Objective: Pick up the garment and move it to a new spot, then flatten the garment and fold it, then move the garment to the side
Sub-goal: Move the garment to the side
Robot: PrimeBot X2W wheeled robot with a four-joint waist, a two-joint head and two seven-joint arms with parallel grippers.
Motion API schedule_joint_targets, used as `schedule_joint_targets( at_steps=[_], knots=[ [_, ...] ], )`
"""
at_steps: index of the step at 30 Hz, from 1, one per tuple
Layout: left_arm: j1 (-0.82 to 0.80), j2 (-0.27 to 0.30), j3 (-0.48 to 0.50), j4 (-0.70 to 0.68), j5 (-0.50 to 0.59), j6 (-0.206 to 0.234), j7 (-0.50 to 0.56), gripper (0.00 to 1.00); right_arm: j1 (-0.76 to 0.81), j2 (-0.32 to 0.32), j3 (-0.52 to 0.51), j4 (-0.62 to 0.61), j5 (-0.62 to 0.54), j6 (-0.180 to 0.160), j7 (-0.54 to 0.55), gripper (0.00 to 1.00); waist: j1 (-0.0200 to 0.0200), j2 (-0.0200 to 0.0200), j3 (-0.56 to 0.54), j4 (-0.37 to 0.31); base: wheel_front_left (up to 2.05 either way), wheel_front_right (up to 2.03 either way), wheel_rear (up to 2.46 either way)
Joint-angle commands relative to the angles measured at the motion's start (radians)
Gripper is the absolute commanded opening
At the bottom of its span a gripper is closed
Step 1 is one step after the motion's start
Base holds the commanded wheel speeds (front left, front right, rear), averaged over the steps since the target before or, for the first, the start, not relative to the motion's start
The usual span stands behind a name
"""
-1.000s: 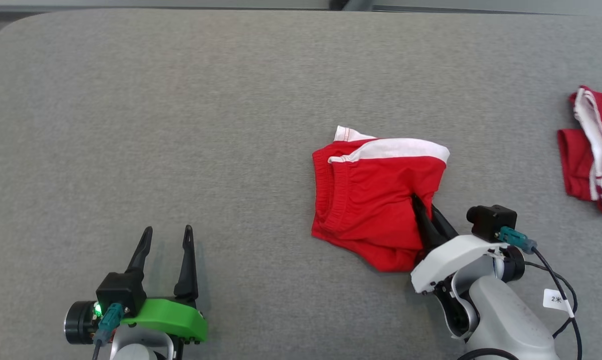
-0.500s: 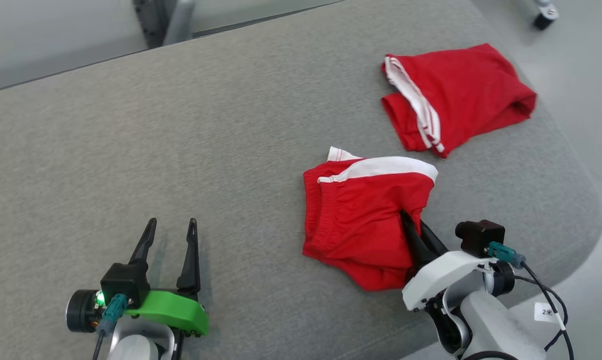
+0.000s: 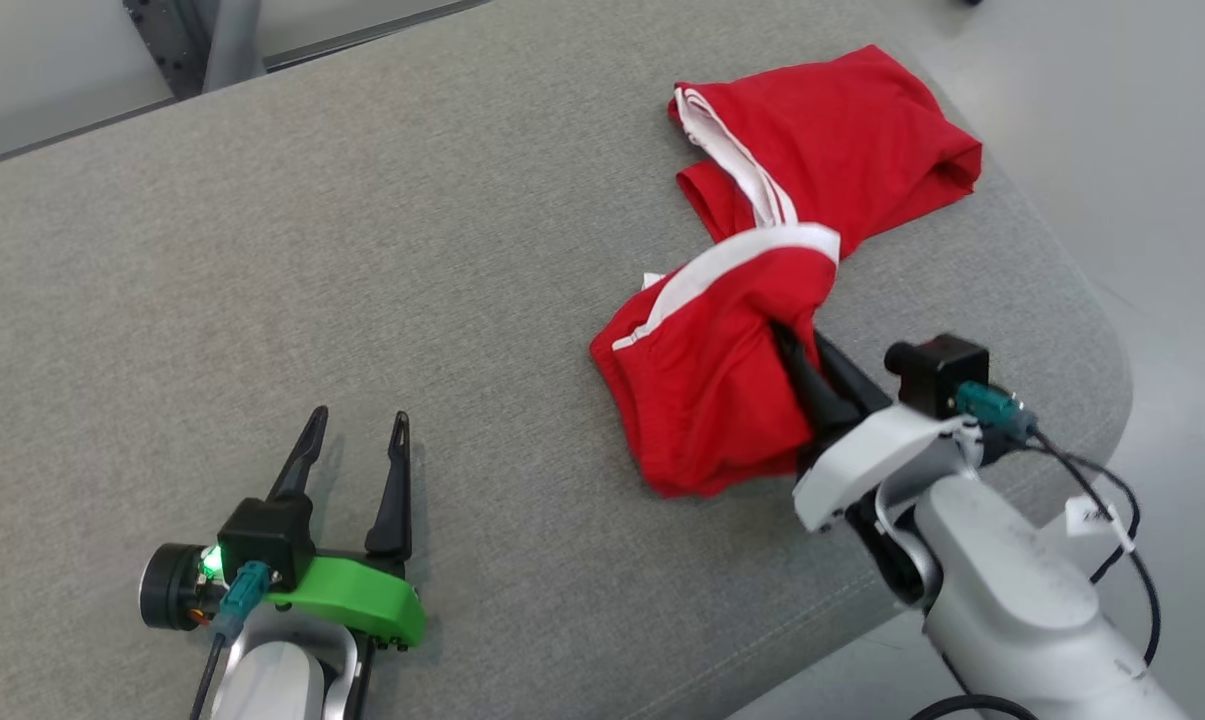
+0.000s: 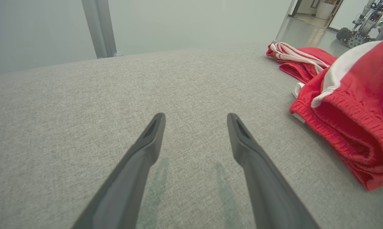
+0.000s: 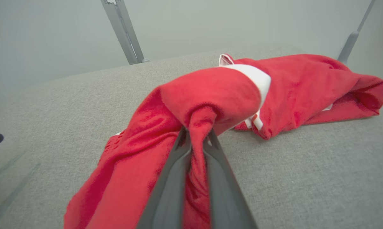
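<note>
Head view first: we count two red garments and two grippers on one grey table (image 3: 362, 220). The right gripper (image 3: 800, 352) is clamped on a bunched fold of the near garment (image 3: 712, 390), whose lower part lies on the table near the right side while its white-banded end is pulled up toward the second garment (image 3: 842, 130). We can't tell if the two actually touch. That second one sits close to the table's rounded right edge, with bare floor (image 3: 1142, 180) just past it, so there's not much room on that side. The left gripper (image 3: 359, 422) sits low at the near left with its fingers spread and nothing between them, and the whole left and middle of the table is open grey fabric. In the left wrist view, the left gripper (image 4: 196, 117) has its two fingers apart over bare table. The garment (image 4: 353, 127) is off to the right, elastic waistband facing us, with the second garment (image 4: 301, 60) behind it near the far edge and one metal post (image 4: 99, 28) beyond that edge. In the right wrist view, the right gripper (image 5: 197, 133) has both fingers pinched tight on a pleat of the garment (image 5: 147, 165), which drapes down to the left. The second garment (image 5: 312, 86) lies right behind, and there's open table on the right.
</note>
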Motion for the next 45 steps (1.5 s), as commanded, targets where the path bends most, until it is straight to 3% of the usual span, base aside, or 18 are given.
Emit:
schedule_joint_targets(
  at_steps=[1, 10, 15, 16, 20, 21, 22, 25, 29, 34, 40, 45],
  knots=[
    [-0.018, 0.005, 0.006, 0.005, 0.007, -0.001, 0.001, 1.00, -0.025, -0.015, 0.000, -0.004, -0.009, -0.001, -0.001, 0.00, 0.0000, 0.0001, 0.045, 0.061, 0.00, 0.00, 0.00],
    [-0.050, 0.004, 0.014, -0.004, 0.019, 0.005, 0.001, 1.00, -0.255, -0.157, -0.018, 0.101, -0.052, -0.002, 0.000, 0.00, 0.0000, 0.0001, 0.100, 0.205, 0.00, 0.00, 0.00],
    [-0.047, 0.004, 0.020, -0.011, 0.021, 0.012, 0.001, 1.00, -0.338, -0.262, -0.098, 0.234, -0.072, -0.002, 0.000, 0.00, 0.0000, 0.0001, 0.117, 0.262, 0.00, 0.00, 0.00],
    [-0.048, 0.004, 0.021, -0.013, 0.026, 0.016, 0.001, 1.00, -0.357, -0.307, -0.143, 0.284, -0.090, -0.002, 0.000, 0.00, 0.0000, 0.0001, 0.122, 0.281, 0.00, 0.00, 0.00],
    [-0.051, 0.004, 0.026, -0.013, 0.028, 0.013, 0.001, 1.00, -0.379, -0.373, -0.221, 0.368, -0.159, -0.002, 0.000, 0.00, 0.0000, 0.0001, 0.126, 0.306, 0.00, 0.00, 0.00],
    [-0.051, 0.004, 0.030, -0.013, 0.030, 0.013, 0.001, 1.00, -0.380, -0.381, -0.237, 0.389, -0.182, -0.002, -0.001, 0.31, 0.0000, 0.0001, 0.125, 0.310, 0.00, 0.00, 0.00],
    [-0.052, 0.004, 0.033, -0.012, 0.030, 0.013, 0.001, 1.00, -0.383, -0.389, -0.261, 0.409, -0.205, -0.002, -0.001, 0.97, 0.0000, 0.0001, 0.126, 0.312, 0.00, 0.00, 0.00],
    [-0.048, 0.004, 0.036, -0.010, 0.033, 0.013, 0.001, 1.00, -0.384, -0.401, -0.353, 0.467, -0.278, -0.002, -0.001, 1.00, 0.0000, 0.0001, 0.120, 0.317, 0.00, 0.00, 0.00],
    [-0.040, 0.004, 0.043, -0.003, 0.035, 0.027, 0.001, 1.00, -0.357, -0.371, -0.470, 0.427, -0.354, -0.002, -0.001, 1.00, 0.0000, 0.0001, 0.105, 0.318, 0.00, 0.00, 0.00],
    [-0.017, 0.004, 0.054, 0.004, 0.021, 0.044, 0.001, 1.00, -0.263, -0.234, -0.551, 0.210, -0.410, -0.002, 0.000, 1.00, 0.0000, 0.0001, 0.063, 0.313, 0.00, 0.00, 0.00],
    [0.007, 0.004, 0.067, 0.009, 0.006, 0.059, 0.001, 1.00, -0.124, -0.097, -0.437, -0.007, -0.344, -0.002, 0.000, 1.00, 0.0000, 0.0001, 0.005, 0.324, 0.00, 0.00, 0.00],
    [0.030, 0.004, 0.068, 0.012, -0.010, 0.071, 0.001, 1.00, 0.022, -0.009, -0.358, -0.090, -0.294, -0.002, 0.000, 1.00, 0.0000, 0.0001, -0.048, 0.357, 0.00, 0.00, 0.00]
  ],
)
